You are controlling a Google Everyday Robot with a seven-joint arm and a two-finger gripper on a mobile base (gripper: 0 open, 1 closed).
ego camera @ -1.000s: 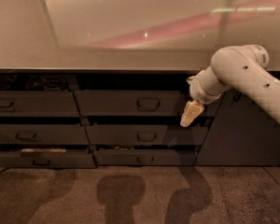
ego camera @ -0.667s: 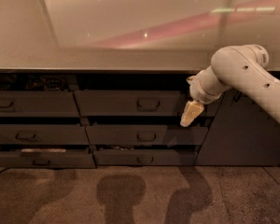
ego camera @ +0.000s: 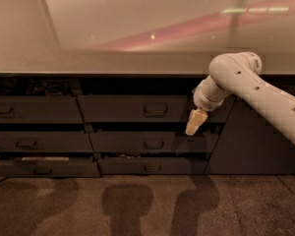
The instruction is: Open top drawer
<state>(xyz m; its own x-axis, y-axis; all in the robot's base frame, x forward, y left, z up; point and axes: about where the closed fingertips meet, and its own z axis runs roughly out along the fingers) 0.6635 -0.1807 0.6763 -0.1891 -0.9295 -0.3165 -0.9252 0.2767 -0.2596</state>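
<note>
Pale counter (ego camera: 113, 63) across the far side, glossy panel behind, two banks of dark drawers underneath, brown floor (ego camera: 137, 210) on the near side with shadows on it.

Top drawer (ego camera: 118, 108): upper front of the right bank, directly under the counter lip. Widest front in view, long axis horizontal, left to right. Loop handle (ego camera: 156, 109) at its centre, also horizontal. Looks closed or close to it; dark gap above, can't say more.

Gripper (ego camera: 194, 123): on the end of the white arm (ego camera: 265, 95) reaching in from the right. Sits in front of the drawer's right end, near the lower edge, tip angled down and left, overlapping the seam with the middle drawer (ego camera: 123, 142). Open or closed: fully open. Nothing visibly held. Contact with the front: can't tell.

Key relation: handle left of gripper and slightly up, apart from it, bare drawer front between. Calls for a leftward shift along the drawer's long axis plus a small lift, then hooking the loop and pulling toward the near side, square to the front.

Risk, as a guess: tip low enough to drift onto the middle drawer instead. Left bank (ego camera: 34, 109) well apart, not relevant.
</note>
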